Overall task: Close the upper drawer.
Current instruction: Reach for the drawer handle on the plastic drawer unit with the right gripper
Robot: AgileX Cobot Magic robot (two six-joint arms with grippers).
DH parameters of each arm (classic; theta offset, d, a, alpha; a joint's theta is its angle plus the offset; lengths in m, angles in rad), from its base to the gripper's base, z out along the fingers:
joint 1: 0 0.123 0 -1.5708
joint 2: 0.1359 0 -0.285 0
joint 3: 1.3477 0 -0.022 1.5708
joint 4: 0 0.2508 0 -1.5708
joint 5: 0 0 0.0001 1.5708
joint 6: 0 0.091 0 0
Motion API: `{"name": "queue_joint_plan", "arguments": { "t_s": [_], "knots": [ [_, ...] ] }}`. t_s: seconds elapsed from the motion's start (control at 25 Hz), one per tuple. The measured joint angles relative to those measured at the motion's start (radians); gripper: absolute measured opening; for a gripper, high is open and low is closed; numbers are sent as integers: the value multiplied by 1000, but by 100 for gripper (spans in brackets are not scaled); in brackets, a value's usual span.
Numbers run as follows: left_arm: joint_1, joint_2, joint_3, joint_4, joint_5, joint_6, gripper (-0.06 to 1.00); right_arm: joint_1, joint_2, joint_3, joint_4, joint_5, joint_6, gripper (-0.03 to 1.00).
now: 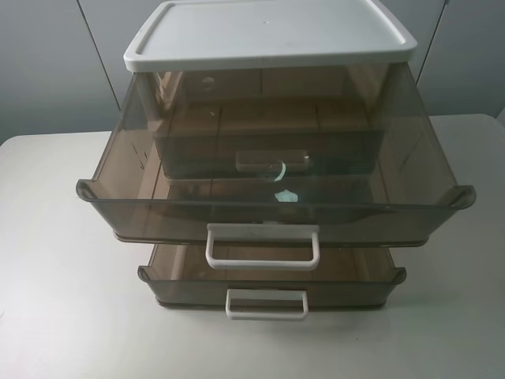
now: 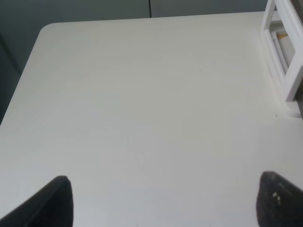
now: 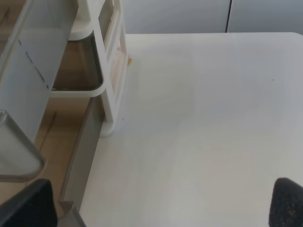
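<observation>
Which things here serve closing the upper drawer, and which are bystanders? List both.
For the job: translucent smoky-brown plastic upper drawer, pulled far out; its wide white loop handle.
Just there: lower smoky-brown drawer with smaller white handle, partly out; flat white plastic lid; white table.

Smoky-brown translucent upper drawer (image 1: 158,217), white loop handle (image 1: 263,265), white lid (image 1: 268,31), pale off-white table (image 1: 63,316), grey wall panels (image 1: 47,63)
</observation>
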State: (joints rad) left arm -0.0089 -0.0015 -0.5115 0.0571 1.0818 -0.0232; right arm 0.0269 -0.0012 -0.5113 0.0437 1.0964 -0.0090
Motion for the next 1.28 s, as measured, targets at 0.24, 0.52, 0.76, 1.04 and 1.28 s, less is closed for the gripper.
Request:
{"name": "queue_joint_plan", "arguments": {
  "t_s": [0.24,0.52,0.76,1.04,1.28],
  "knots": [
    [0,0,0,0,0,0,74,0,0,0,0,0,0,68],
    [0,0,0,0,0,0,74,0,0,0,0,0,0,68],
    [0,0,0,0,0,0,74,0,0,0,0,0,0,68],
    [0,0,0,0,0,0,74,0,0,0,0,0,0,68],
    [0,0,0,0,0,0,74,0,0,0,0,0,0,68]
  ]
}}
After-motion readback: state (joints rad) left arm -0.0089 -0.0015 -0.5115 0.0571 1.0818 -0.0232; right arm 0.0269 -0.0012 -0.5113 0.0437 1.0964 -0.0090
